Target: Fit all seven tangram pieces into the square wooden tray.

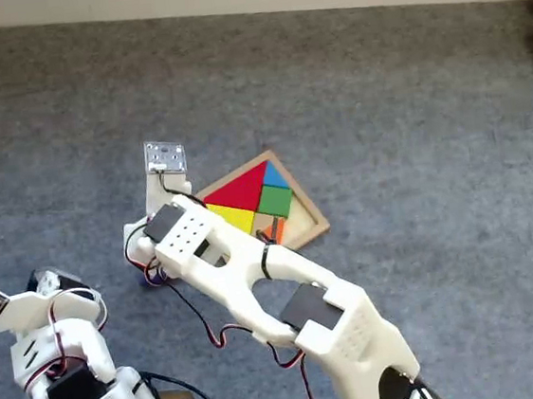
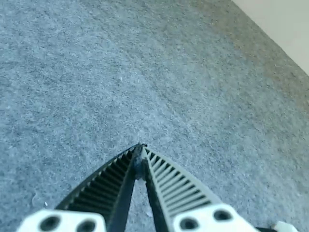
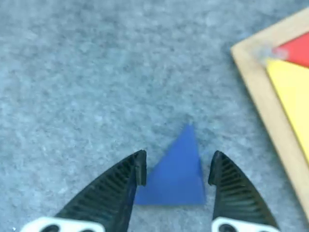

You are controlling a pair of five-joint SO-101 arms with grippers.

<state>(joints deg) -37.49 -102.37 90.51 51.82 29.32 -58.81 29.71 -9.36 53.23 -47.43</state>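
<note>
High view: the square wooden tray (image 1: 305, 205) lies on the grey tabletop (image 1: 409, 99), turned corner-on like a diamond; inside it sit a red triangle (image 1: 242, 192), a light blue piece (image 1: 273, 174), a green square (image 1: 274, 201), a yellow piece (image 1: 235, 218) and an orange piece (image 1: 276, 229), with a pale wood-coloured patch between yellow and orange; the right arm (image 1: 255, 267) stretches from the lower edge across the tray's near corner, its wrist just beside the tray's left corner and covering part of the yellow piece; a dark blue sliver shows at the arm's wrist, too small to identify; the left arm (image 1: 64, 364) stands folded at the lower left, well apart from the tray.

Left wrist view: the left hand (image 2: 141, 147) has its two ribbed fingers (image 2: 104, 176) pressed together at the tips, gripping nothing; beneath it lies bare grey tabletop.

Right wrist view: the right hand (image 3: 178, 157) is spread apart, one finger on each side of a dark blue triangle (image 3: 176, 179) that lies flat on the tabletop, outside the tray; the fingertips sit just beside the triangle's slanted edges, and contact cannot be told; the tray's corner rim is near the triangle but apart from it, with the red triangle and the yellow piece lying inside that corner.
</note>
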